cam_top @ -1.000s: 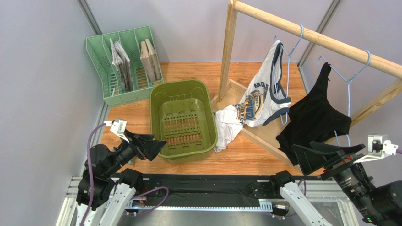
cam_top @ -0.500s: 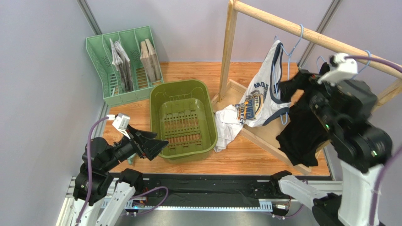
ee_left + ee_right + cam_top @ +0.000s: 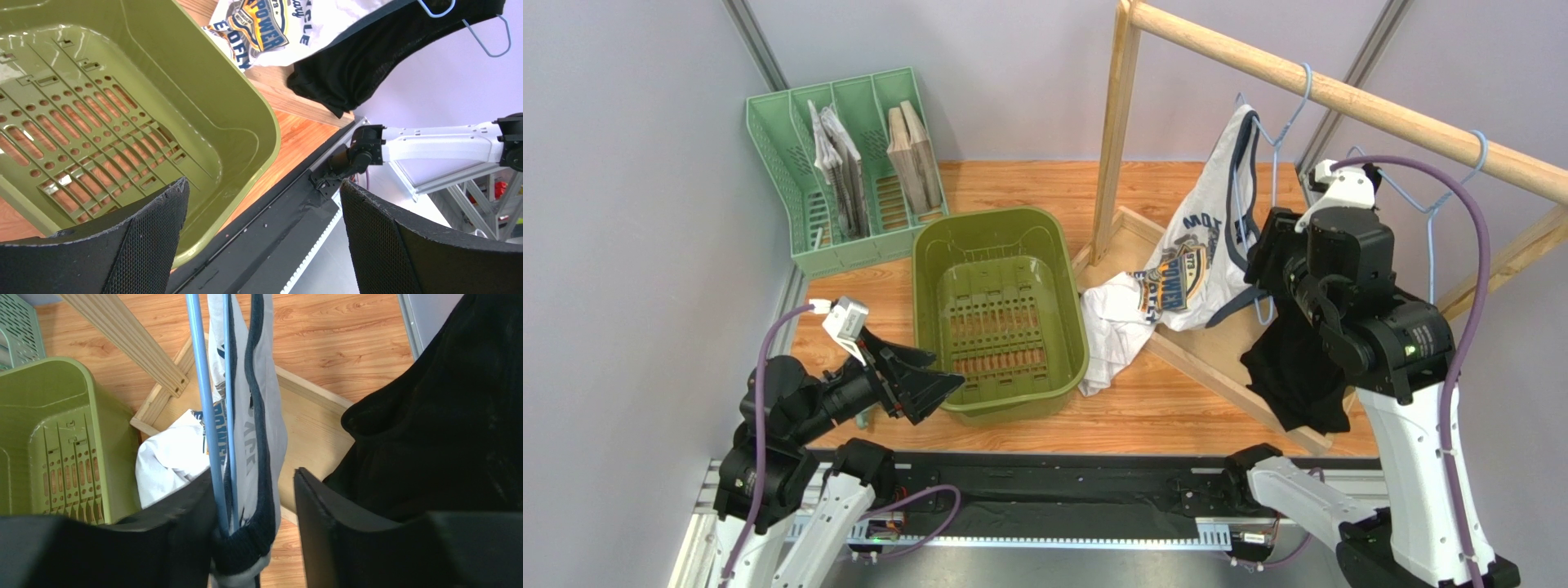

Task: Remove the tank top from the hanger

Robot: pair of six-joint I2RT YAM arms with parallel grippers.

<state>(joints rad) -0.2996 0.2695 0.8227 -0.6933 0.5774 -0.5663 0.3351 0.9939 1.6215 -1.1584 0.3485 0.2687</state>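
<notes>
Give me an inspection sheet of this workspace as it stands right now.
Surface: wooden tabletop, white tank top tail resting on it.
Job's things: white tank top draped on blue hanger, not yet off.
Clutter: green basket, file rack, black tank top.
Claws: left claw open near the basket; right claw straddles the top's edge and hanger, not clamped.
Cables: purple cables along both arms.
Surroundings: wooden rail, grey walls.

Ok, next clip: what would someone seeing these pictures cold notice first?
The white printed tank top on its blue hanger, hanging from the wooden rail at the right, with the right pincer up at it, fingers straddling a strap and the hanger wire. Next, the olive basket mid-table, the open left pincer just at its near corner.
</notes>
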